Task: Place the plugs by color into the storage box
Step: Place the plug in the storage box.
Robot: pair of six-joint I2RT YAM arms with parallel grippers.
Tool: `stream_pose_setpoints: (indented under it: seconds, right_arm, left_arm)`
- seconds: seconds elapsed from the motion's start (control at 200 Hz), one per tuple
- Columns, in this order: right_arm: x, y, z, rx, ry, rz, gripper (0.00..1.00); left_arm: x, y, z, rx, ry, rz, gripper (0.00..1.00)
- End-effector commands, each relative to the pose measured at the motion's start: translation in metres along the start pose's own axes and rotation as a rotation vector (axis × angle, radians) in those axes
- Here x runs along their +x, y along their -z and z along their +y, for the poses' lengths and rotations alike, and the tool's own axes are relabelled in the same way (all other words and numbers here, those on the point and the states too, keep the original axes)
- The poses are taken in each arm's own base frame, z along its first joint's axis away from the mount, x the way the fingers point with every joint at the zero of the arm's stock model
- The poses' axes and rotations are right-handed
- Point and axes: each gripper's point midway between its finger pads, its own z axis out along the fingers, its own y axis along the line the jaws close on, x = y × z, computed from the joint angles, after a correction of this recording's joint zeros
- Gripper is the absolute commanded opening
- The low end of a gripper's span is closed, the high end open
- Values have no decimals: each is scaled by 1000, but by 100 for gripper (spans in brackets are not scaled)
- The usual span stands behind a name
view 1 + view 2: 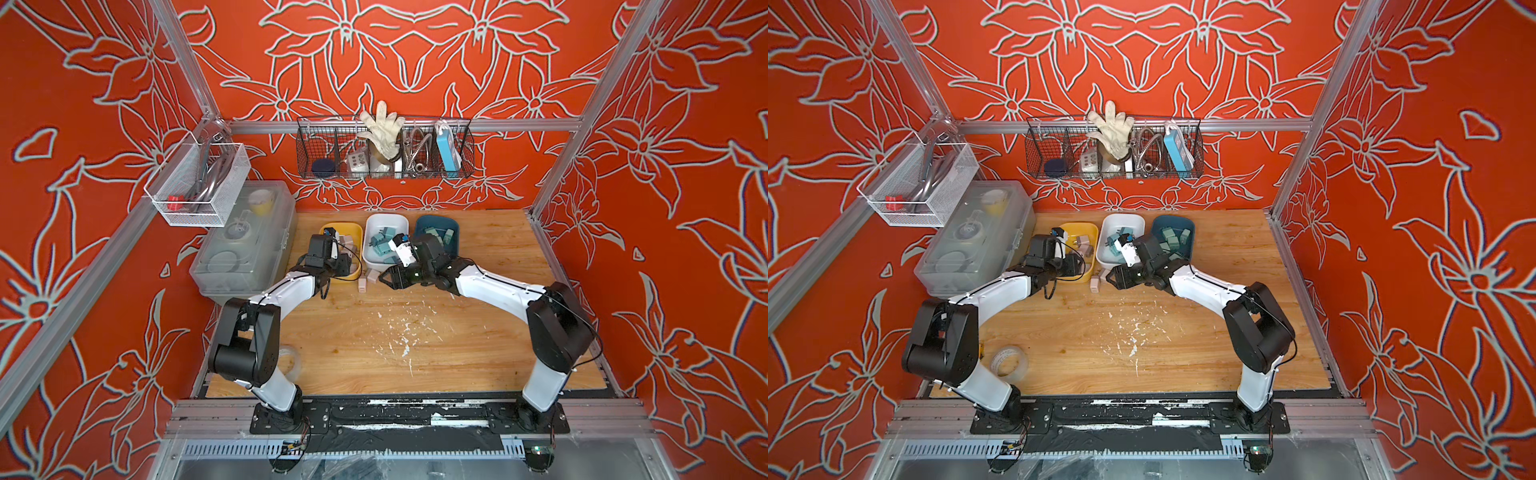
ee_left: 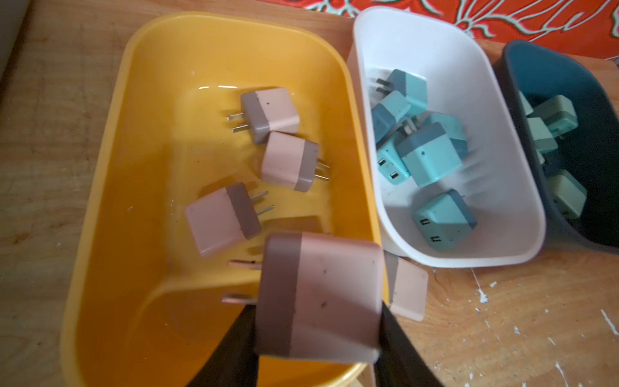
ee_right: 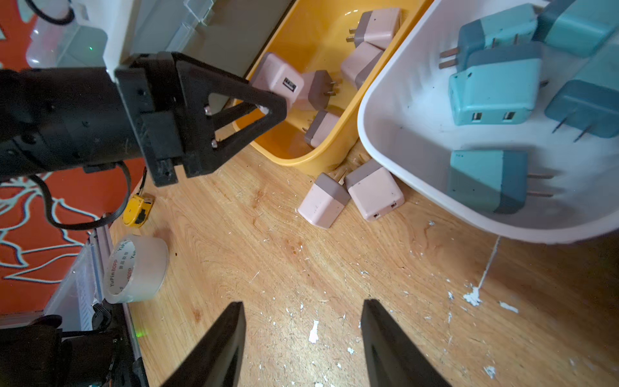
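Note:
Three storage box tubs stand side by side at the back of the table: yellow point(image 2: 110, 160), white point(image 2: 522, 187) and dark blue point(image 2: 522, 67). Pink plugs point(image 2: 289, 160) lie in the yellow one, light blue plugs point(image 2: 428, 154) in the white one, green plugs point(image 2: 556, 117) in the dark blue one. My left gripper point(image 2: 316, 315) is shut on a pink plug point(image 2: 321, 295) above the yellow tub's near end. Two pink plugs point(image 3: 323, 201) point(image 3: 375, 189) lie on the wood between the yellow and white tubs. My right gripper point(image 3: 303, 305) hovers open and empty just in front of them point(image 1: 384, 280).
A clear tape roll point(image 3: 137, 268) and a yellow tape measure point(image 3: 138, 209) lie near the table's left edge. A clear plastic case point(image 1: 245, 237) stands left of the yellow tub. Wire baskets point(image 1: 384, 149) point(image 1: 199, 183) hang on the walls. White flecks mark the wood.

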Motion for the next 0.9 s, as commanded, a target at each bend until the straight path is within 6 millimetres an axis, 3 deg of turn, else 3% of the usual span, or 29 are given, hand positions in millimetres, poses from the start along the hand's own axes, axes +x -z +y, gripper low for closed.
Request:
stream_pose_setpoints:
  seconds: [0.0,0.355,0.53,0.896]
  right_arm:
    - [2,-10,1,8,41,53,60]
    - [8,-24,-2,-1,52,81,60]
    - [11,-26,-3,-5,54,88,60]
    - [14,-26,-3,-10,54,93,60]
  left_arm:
    - [-7,-10,10,10,49,15,40]
    - [-29,-50,37,-22,152,76,46]
    - [-35,-53,44,-44,163,70,62]
    - [-32,-51,44,-43,164,69,64]
